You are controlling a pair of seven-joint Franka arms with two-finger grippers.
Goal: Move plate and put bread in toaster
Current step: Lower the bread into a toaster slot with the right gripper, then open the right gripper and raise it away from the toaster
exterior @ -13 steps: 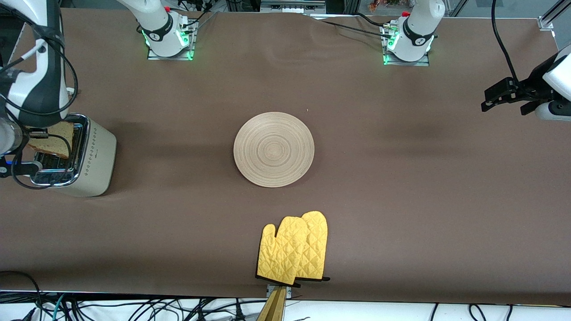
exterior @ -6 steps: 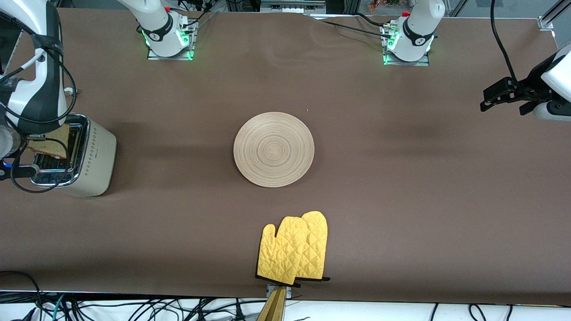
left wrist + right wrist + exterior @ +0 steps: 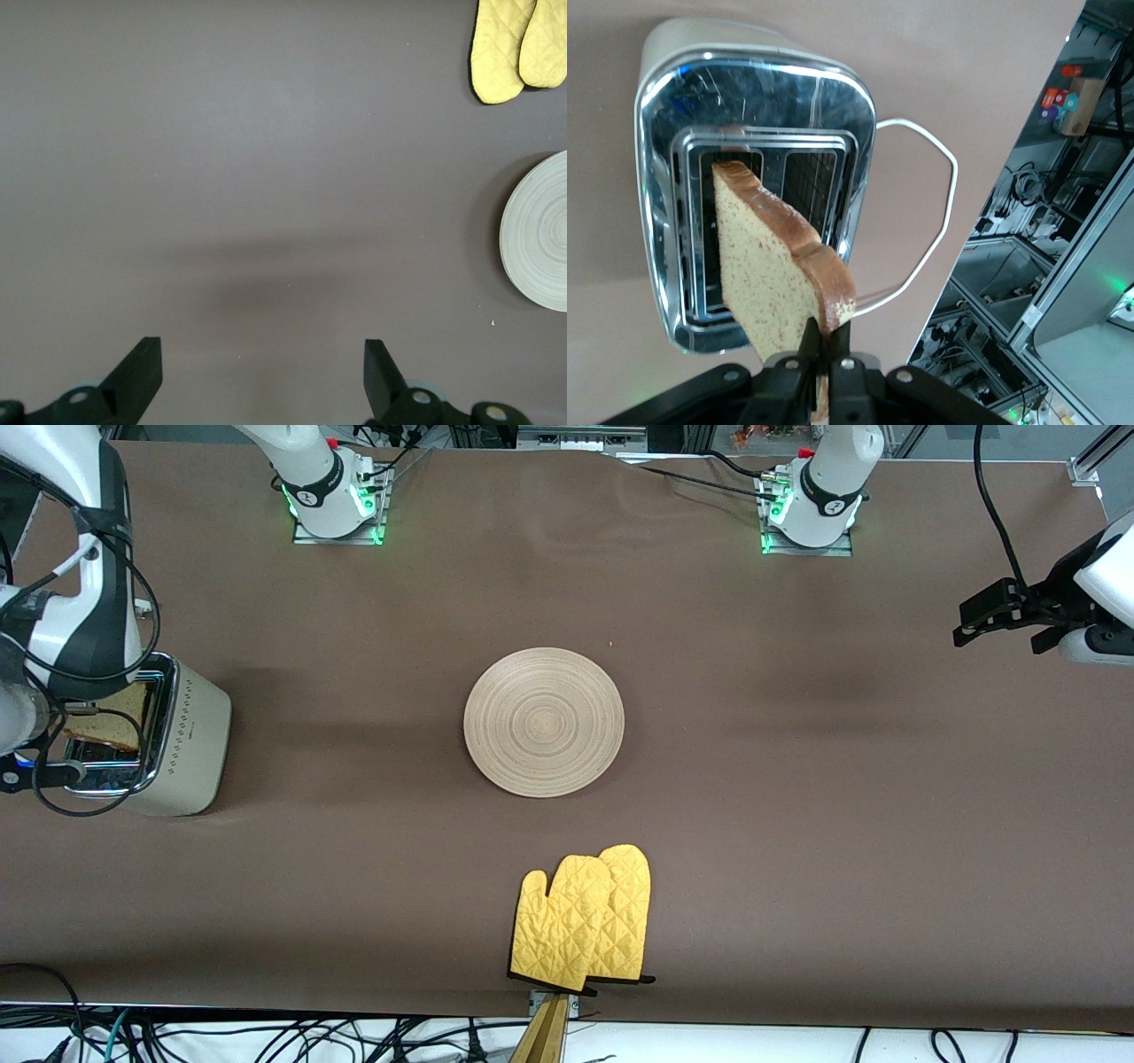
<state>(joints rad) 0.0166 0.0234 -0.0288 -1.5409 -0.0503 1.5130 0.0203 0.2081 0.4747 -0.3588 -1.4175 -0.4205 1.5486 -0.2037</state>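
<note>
The cream-white toaster [image 3: 190, 735] with a chrome top stands at the right arm's end of the table. My right gripper [image 3: 826, 341] is shut on the speckled bread slice [image 3: 766, 266] and holds it on edge over the toaster [image 3: 664, 106], its lower corner at one slot. The bread [image 3: 106, 722] shows partly past the right arm in the front view. The round wooden plate [image 3: 544, 722] lies at the table's middle and shows in the left wrist view [image 3: 540, 235]. My left gripper [image 3: 261, 367] is open and empty, held in the air at the left arm's end [image 3: 966, 624].
A pair of yellow oven mitts [image 3: 585, 921] lies near the table's front edge, nearer the front camera than the plate; they show in the left wrist view [image 3: 514, 44]. The toaster's white cord [image 3: 930, 221] loops beside it. Brown cloth covers the table.
My right gripper has lowered the bread toward the toaster's slot. The left arm has stayed still.
</note>
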